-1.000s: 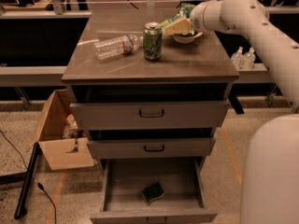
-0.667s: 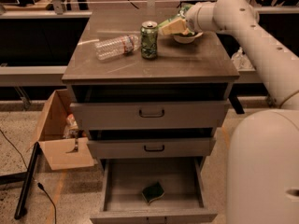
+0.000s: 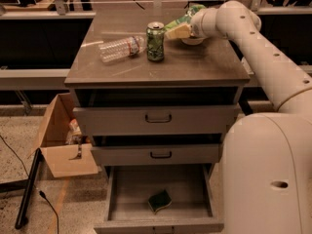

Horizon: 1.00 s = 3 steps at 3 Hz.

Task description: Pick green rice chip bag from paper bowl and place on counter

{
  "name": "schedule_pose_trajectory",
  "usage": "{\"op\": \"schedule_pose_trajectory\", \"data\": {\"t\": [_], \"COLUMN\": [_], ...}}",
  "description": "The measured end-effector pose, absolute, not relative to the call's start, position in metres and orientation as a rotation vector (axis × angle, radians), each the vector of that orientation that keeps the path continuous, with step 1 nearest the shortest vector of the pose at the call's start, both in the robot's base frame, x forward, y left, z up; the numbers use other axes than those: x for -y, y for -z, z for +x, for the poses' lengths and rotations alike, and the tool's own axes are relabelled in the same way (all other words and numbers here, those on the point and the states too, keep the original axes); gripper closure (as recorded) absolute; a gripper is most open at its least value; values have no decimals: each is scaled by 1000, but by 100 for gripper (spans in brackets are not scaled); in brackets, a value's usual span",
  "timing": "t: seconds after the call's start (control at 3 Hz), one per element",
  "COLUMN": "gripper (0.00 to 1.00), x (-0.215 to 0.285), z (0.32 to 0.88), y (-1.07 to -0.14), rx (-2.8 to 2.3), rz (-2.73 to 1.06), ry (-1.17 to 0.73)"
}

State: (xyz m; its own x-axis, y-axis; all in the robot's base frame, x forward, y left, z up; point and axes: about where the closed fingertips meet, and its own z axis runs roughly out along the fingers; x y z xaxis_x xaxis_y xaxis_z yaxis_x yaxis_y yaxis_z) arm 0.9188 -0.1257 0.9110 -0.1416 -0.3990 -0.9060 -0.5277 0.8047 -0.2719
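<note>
The green rice chip bag (image 3: 184, 19) is light green, and it rests on the bowl between my open fingers. The gripper is at the back right of the counter (image 3: 161, 65), closing on the bag, just left of and above the paper bowl (image 3: 192, 41). Only the bowl's lower rim shows under my wrist. The bag sits right beside the top of the dark green soda can (image 3: 155, 42). My arm reaches in from the right.
A clear plastic bottle (image 3: 121, 48) lies on its side left of the can. The bottom drawer (image 3: 161, 204) is pulled open with a dark sponge (image 3: 160, 200) inside. An open cardboard box (image 3: 63, 140) stands on the floor at the left.
My gripper has moved left, from over the bowl towards the can. The can has shifted slightly left; the bottle and the bowl stay where they were.
</note>
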Motion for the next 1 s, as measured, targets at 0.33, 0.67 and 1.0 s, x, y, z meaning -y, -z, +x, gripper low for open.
{"op": "schedule_pose_trajectory", "data": {"t": [0.33, 0.67, 1.0], "gripper": [41, 64, 87], "x": [124, 122, 122], "z": [925, 930, 933], "y": [-902, -897, -898], "rx": [-1773, -1784, -1791], "rz": [-715, -712, -704], "ry": [-127, -121, -109]}}
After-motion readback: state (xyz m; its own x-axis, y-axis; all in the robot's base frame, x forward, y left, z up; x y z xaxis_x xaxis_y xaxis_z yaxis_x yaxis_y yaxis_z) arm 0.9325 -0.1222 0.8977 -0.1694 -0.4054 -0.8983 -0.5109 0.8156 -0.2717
